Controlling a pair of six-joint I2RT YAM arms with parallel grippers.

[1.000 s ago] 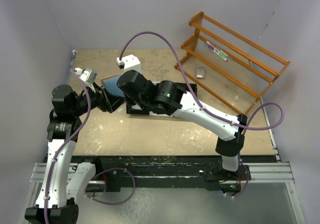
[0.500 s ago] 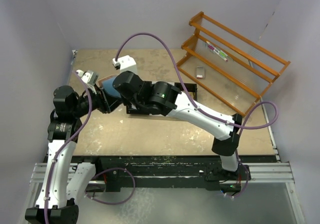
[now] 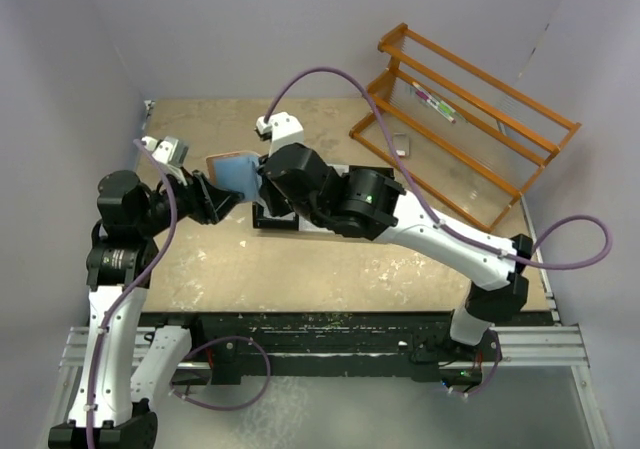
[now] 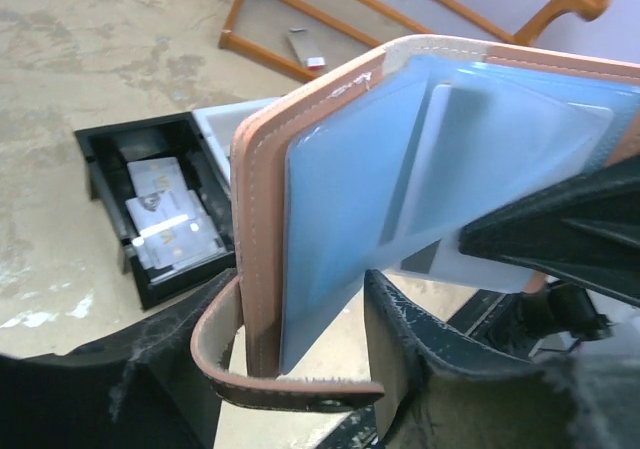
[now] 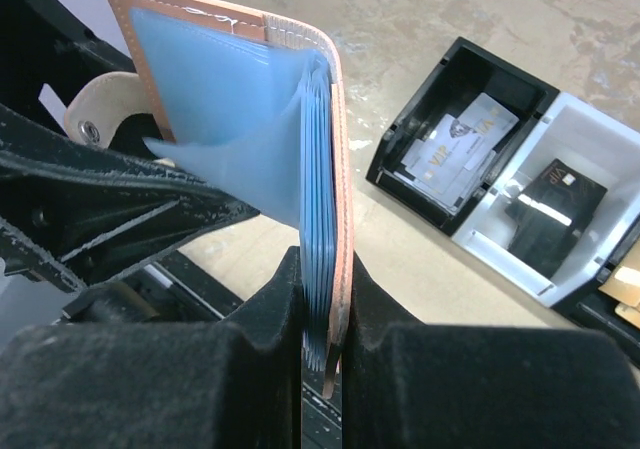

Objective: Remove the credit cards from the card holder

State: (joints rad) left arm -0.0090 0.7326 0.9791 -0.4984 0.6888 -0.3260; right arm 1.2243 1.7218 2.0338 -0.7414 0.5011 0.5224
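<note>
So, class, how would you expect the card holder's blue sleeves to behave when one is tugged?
Probably floppy: one sleeve bends away from the others. The card holder cover looks stiffer, standing upright in the right gripper. The glossy plastic may be slippery.

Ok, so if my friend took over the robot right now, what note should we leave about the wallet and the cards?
Right gripper: shut on the wallet, pinching its blue sleeves and one cover, holding it upright.
Left gripper: jaws on either side of the other cover; can't tell whether they pinch it.
Cards: several pale ones lie in the black tray on the table.
Done: wallet open, some cards apparently out.
Left: check the sleeves. A pale shape in one may be another card.
</note>
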